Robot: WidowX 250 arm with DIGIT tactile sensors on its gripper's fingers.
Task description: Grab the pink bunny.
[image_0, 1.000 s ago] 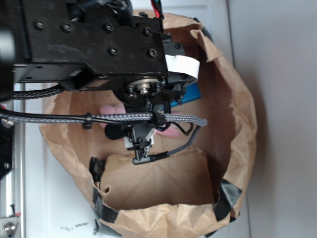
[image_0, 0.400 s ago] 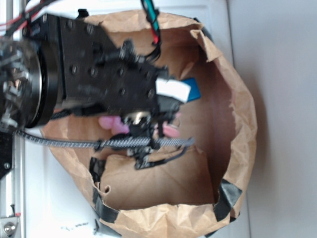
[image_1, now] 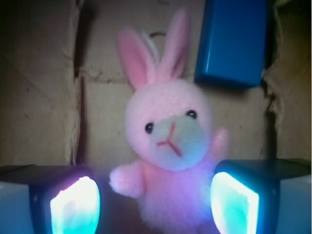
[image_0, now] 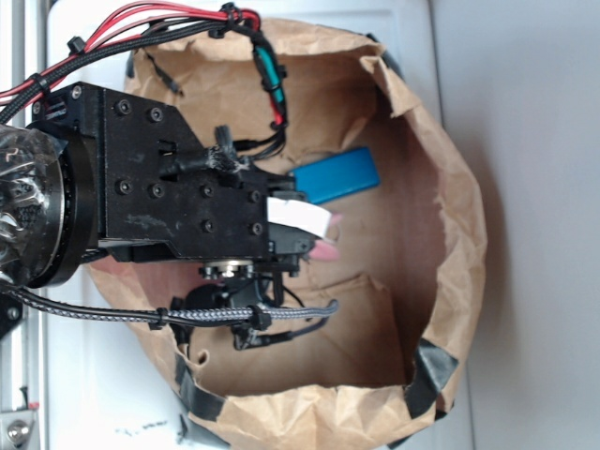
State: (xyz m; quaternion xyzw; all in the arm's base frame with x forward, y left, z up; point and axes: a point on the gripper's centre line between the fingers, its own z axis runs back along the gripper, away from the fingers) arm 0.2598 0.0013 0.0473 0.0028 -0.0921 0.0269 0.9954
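The pink bunny (image_1: pixel 168 146) lies face up on the brown floor of a paper bag, ears pointing away from me. In the wrist view my gripper (image_1: pixel 155 204) is open, and the bunny's body sits between the two glowing pads. The right pad (image_1: pixel 233 202) is close against its side, while a gap shows at the left pad (image_1: pixel 75 207). From the exterior view the black arm (image_0: pixel 178 202) covers nearly all of the bunny, leaving only a pink sliver (image_0: pixel 325 251) at the wrist's edge.
A blue rectangular block (image_0: pixel 337 175) lies beside the bunny's ears, seen as the blue block (image_1: pixel 234 41) at the wrist view's top right. The crumpled walls of the brown paper bag (image_0: pixel 459 234) ring the arm. A folded flap (image_0: pixel 309 337) rises from the bag floor.
The arm has shifted left and toward the picture's bottom, uncovering the blue block. More of the bunny is now hidden under the wrist.
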